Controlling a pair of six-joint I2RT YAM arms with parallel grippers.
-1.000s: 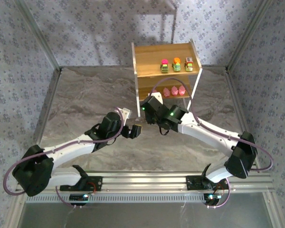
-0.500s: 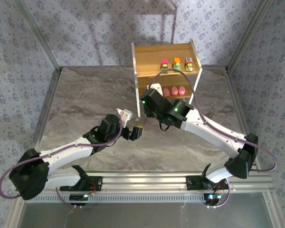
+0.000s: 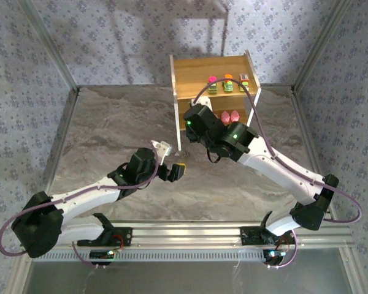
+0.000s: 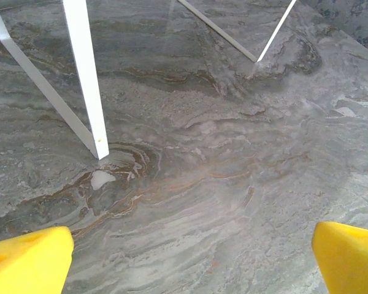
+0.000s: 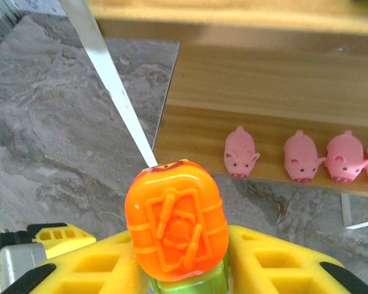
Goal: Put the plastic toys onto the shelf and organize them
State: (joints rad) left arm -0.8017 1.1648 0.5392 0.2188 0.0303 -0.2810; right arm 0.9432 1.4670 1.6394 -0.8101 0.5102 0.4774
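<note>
One orange-topped toy [image 5: 176,229] sits clamped in the outstretched right gripper [image 5: 179,278] (left gripper [image 4: 190,260] gapes).

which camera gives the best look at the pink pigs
Right wrist: four pink pigs stand in a row on the lower shelf, faces clear. Top external shows them as small pink specks beside the right arm.
</note>
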